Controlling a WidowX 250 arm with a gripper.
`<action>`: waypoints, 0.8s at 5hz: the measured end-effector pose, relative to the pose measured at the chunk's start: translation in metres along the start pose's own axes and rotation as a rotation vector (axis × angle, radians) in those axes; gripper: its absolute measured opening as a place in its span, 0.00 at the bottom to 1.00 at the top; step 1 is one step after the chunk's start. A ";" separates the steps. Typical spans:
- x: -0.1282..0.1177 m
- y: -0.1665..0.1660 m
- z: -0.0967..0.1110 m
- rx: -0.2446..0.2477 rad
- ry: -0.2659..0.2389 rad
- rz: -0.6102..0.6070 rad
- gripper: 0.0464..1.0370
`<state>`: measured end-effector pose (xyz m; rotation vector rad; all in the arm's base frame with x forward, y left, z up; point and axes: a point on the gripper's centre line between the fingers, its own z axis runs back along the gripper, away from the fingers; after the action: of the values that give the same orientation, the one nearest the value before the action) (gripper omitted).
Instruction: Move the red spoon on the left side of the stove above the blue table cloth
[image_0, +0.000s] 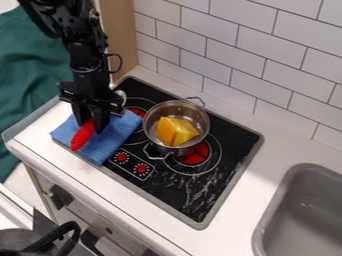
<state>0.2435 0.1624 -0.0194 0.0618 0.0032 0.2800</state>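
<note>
Gripper (2 fingers) closed on red spoon.

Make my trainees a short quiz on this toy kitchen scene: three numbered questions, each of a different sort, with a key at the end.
1. True or false: the yellow block sits in the metal pot.
2. Multiple choice: over the blue cloth, the gripper is at which thing? (a) the sink; (b) the red spoon; (c) the metal pot.
3. Count: how many red knobs show on the control panel of the stove?

Key: 1 true; 2 b; 3 two.
</note>
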 end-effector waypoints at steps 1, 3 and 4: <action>0.017 0.001 -0.001 0.020 0.000 -0.030 0.32; 0.019 -0.007 0.002 0.032 0.025 -0.046 0.72; 0.023 -0.015 0.029 0.038 -0.025 -0.073 0.96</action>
<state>0.2700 0.1530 0.0090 0.1026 -0.0144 0.2062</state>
